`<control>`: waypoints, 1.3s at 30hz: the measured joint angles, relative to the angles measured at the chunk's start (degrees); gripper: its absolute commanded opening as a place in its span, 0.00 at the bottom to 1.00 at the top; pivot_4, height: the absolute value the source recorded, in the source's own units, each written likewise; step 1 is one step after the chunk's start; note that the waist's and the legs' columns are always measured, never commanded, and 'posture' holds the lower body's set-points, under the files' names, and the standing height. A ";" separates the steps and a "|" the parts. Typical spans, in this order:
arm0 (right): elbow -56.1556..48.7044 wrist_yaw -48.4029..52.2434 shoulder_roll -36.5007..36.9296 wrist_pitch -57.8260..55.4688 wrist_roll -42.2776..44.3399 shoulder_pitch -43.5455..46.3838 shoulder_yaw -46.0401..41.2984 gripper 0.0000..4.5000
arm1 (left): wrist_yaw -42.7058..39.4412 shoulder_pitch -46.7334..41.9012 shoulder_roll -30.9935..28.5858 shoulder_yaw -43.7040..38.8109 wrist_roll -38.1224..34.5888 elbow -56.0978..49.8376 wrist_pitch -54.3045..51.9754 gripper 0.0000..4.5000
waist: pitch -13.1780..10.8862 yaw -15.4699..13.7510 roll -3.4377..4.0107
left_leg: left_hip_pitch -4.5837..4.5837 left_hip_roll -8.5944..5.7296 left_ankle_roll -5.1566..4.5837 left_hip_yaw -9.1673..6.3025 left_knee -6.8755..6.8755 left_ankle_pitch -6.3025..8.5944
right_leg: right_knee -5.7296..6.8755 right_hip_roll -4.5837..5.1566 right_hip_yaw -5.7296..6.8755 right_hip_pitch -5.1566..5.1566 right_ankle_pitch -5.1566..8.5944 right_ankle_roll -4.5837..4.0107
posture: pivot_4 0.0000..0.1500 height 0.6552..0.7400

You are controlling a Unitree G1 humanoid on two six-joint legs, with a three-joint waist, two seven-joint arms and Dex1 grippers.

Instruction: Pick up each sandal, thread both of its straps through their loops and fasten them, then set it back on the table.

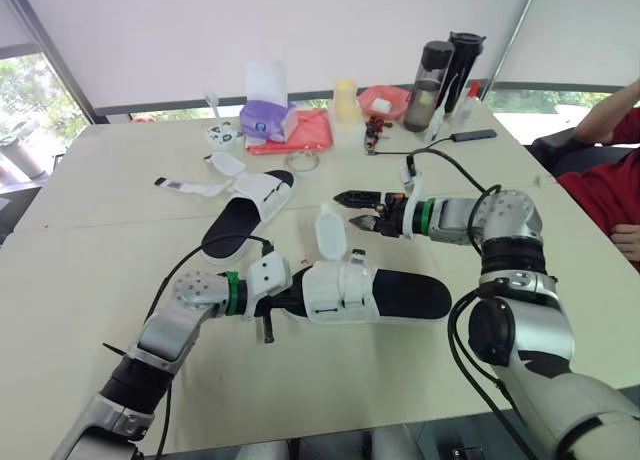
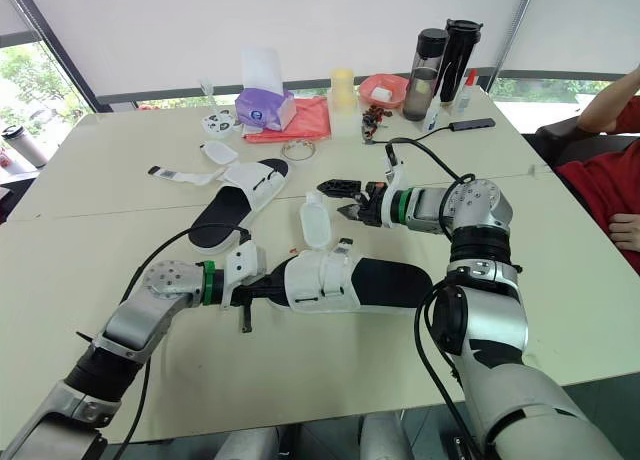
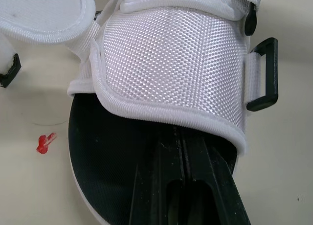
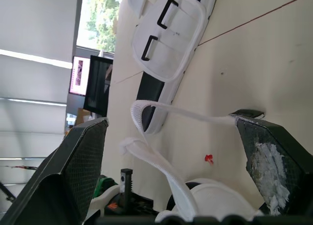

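— Left eye view first: where is the sandal now?

— The near sandal (image 1: 400, 295) lies flat on the table (image 1: 100, 280), about the middle of it, and its black footbed reaches to the right. One white strap (image 1: 330, 232) stands up from it, not fastened.

— And the grippers?

— The left gripper (image 3: 182, 151) is pushed in from the left under the white woven upper (image 3: 171, 58). Its two fingers lie together on the footbed, and I cannot see that they pinch anything. The right gripper (image 1: 354, 208) hangs just beyond the standing strap with its fingers wide apart. Whether one finger touches the strap, I cannot tell.

— How will it handle?

— I judge it light. The sole looks like firm foam with a thin white rim, so it should keep its shape. The strap is soft padded webbing and will flop. Better to take it close to the free end and guide it to the black plastic loop (image 3: 264, 73), which is rigid and rectangular. The weave is coarse, so probably not slippery.

— Other things?

— The far sandal (image 1: 240, 220) lies further back and to the left, with its straps (image 1: 190, 187) spread open on the table.
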State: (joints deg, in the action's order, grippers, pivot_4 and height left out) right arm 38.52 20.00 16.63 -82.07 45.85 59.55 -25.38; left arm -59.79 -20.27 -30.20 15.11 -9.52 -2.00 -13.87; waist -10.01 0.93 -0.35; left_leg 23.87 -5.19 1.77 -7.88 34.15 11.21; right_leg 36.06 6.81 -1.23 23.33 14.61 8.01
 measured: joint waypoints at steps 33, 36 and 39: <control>-27.37 19.18 -3.45 31.78 -9.49 -15.79 19.01 0.01 | 1.29 -0.63 1.36 0.88 0.36 3.25 3.89 0.00 | 0.04 0.07 0.02 | -0.22 -0.04 0.04 0.06 0.04 -0.03 | 0.09 -0.02 0.01 -0.21 0.05 0.10 | 1.00 1.00; -37.57 27.34 2.45 50.97 -18.88 -24.09 27.61 0.01 | 1.27 -0.82 1.41 0.96 0.36 3.74 4.23 0.00 | 0.04 -0.05 0.02 | -0.29 -0.07 0.05 0.16 0.04 -0.02 | 0.06 -0.03 0.04 -0.29 0.06 0.12 | 1.00 1.00; -40.97 35.30 7.59 76.98 -30.68 -30.86 35.26 0.01 | 1.09 -0.83 1.30 0.96 0.36 4.37 4.33 0.00 | 0.04 0.20 0.02 | -0.57 -0.05 0.07 0.25 0.03 -0.01 | 0.00 -0.03 0.04 -0.60 0.26 0.42 | 1.00 1.00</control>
State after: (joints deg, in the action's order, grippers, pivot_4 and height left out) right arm -2.45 55.30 24.23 -5.09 15.17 28.69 9.87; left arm -58.70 -21.11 -28.91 16.07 -9.16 2.36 -9.55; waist -9.96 1.13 -0.33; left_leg 23.31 -5.24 1.84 -7.62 34.18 11.21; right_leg 36.06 6.78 -1.19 22.73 14.87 8.43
